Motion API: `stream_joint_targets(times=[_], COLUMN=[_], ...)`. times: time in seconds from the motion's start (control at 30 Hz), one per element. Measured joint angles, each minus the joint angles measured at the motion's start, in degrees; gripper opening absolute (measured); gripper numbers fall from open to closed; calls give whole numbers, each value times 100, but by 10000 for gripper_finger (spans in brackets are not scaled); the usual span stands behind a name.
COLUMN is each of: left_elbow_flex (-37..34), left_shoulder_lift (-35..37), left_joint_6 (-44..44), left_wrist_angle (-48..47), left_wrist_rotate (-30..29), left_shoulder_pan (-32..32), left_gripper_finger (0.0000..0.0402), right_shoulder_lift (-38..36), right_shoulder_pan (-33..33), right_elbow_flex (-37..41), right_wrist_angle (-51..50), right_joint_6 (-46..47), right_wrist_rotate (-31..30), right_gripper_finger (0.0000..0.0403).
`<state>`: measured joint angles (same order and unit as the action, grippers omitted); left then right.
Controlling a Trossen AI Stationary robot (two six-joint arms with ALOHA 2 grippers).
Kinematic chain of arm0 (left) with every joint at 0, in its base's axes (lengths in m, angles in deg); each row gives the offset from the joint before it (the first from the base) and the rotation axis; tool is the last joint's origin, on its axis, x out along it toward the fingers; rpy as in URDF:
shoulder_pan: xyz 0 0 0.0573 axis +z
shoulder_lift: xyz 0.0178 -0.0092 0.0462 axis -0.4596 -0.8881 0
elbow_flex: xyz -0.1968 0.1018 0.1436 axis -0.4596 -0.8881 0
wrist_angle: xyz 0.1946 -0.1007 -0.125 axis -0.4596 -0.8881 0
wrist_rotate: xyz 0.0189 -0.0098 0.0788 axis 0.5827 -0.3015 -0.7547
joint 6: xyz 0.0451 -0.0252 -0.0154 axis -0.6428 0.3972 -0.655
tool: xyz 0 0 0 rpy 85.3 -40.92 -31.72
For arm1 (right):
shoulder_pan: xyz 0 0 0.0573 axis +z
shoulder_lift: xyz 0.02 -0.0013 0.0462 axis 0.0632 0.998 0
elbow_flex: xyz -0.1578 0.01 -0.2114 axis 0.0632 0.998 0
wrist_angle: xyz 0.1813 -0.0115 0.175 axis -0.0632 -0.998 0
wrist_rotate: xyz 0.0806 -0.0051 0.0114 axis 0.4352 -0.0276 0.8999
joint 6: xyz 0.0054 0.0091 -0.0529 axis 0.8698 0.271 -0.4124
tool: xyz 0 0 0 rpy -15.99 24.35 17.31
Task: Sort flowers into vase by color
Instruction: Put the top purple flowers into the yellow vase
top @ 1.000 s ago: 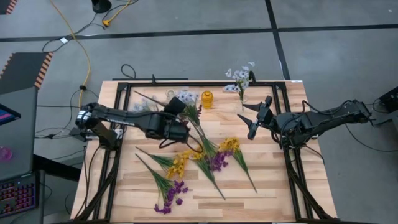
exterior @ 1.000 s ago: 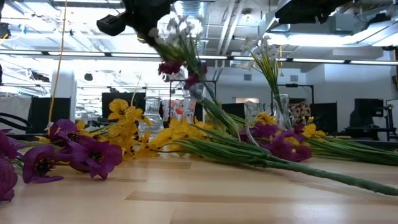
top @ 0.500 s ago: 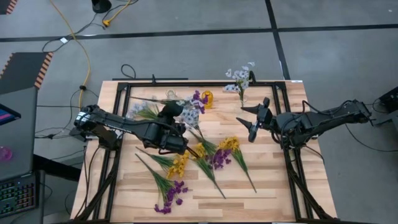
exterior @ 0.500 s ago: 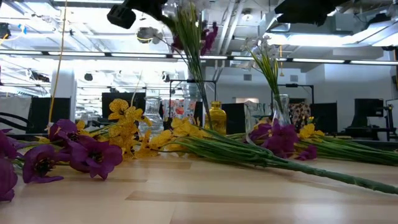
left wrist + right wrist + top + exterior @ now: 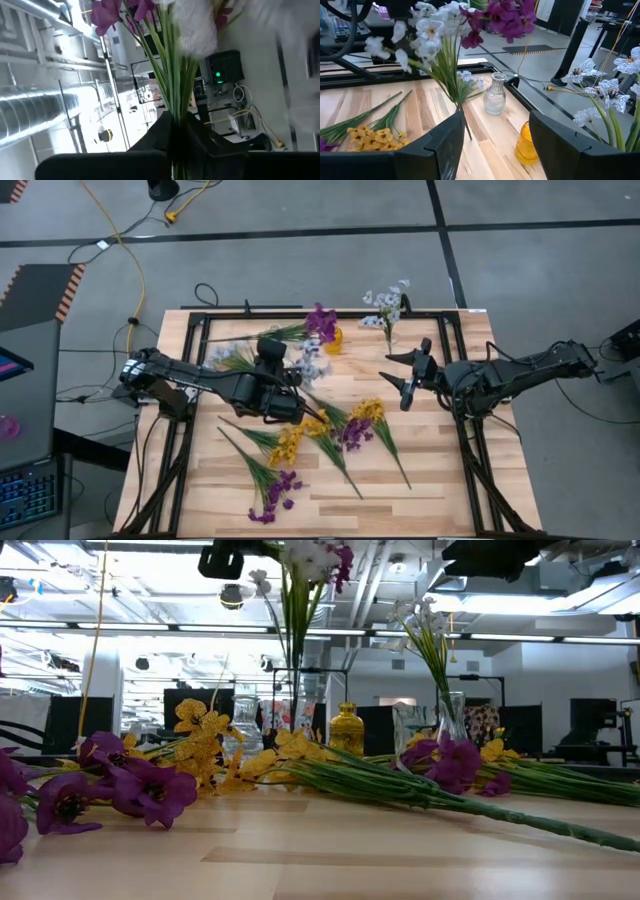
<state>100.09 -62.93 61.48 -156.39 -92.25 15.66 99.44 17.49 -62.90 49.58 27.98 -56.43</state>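
My left gripper [image 5: 278, 370] is shut on a bunch of flower sprigs [image 5: 312, 340] with purple [image 5: 505, 20] and white blossoms [image 5: 430, 40]. It holds them nearly upright over the table's far middle, close to the yellow vase [image 5: 333, 338]. My right gripper [image 5: 405, 375] hovers open over the table's right part, touching nothing. It is near a clear vase holding white flowers [image 5: 388, 315]. An empty clear vase [image 5: 495, 100] stands beside the yellow one. More yellow and purple sprigs [image 5: 345, 428] lie flat on the table. My left gripper pinches the bunch's green stems [image 5: 174, 112] between its two fingers, several stems together. The low view shows the bunch [image 5: 295, 650] standing almost upright, blossoms on top and the stem ends pointing down. In the right wrist view the lowest stem end [image 5: 469, 135] hangs above the tabletop.
Loose sprigs cover the table's middle and near left: yellow ones [image 5: 288, 445] and purple ones [image 5: 277, 495]. A black frame [image 5: 465, 380] runs round the tabletop. Bare wood [image 5: 440, 480] lies at the near right. Cables trail on the floor beyond the far edge.
My left gripper has risen and swung toward the far edge and the yellow vase, staying shut. The bunch was slanting, its stems down among the lying sprigs. Now it stands nearly upright and clear of them, its purple blossoms carried toward the far edge.
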Motion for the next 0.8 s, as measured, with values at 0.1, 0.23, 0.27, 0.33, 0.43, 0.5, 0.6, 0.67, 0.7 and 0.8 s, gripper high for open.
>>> stream_joint_targets(times=[0.1,0.23,0.27,0.33,0.43,0.5,0.6,0.67,0.7,0.8], left_elbow_flex=[0,0,0,0,0,0,0,0,0,-1], left_shoulder_lift=[0,0,0,0,0,0,-1,-2,-2,-2], left_joint_6=[72,70,60,52,112,349,573,585,583,595], left_wrist_angle=[165,535,695,1014,1264,1262,1251,1263,1287,1417], left_wrist_rotate=[22,209,340,648,1120,1534,2247,2486,2583,3168], left_shoulder_pan=[13,26,24,35,114,221,428,555,625,841], left_gripper_finger=[13,13,13,13,13,13,13,13,13,13], right_shoulder_lift=[-2,0,0,-2,0,0,-1,-1,-2,-2], right_shoulder_pan=[0,0,0,0,0,0,0,0,0,0], right_elbow_flex=[0,0,0,0,0,0,-1,0,0,0], right_wrist_angle=[1,-1,-1,0,0,1,1,-1,1,-1], right_joint_6=[0,0,0,1,1,2,0,1,2,2], right_wrist_rotate=[0,0,0,-1,0,0,0,0,-2,-2], right_gripper_finger=[250,250,250,250,250,250,250,250,250,250])
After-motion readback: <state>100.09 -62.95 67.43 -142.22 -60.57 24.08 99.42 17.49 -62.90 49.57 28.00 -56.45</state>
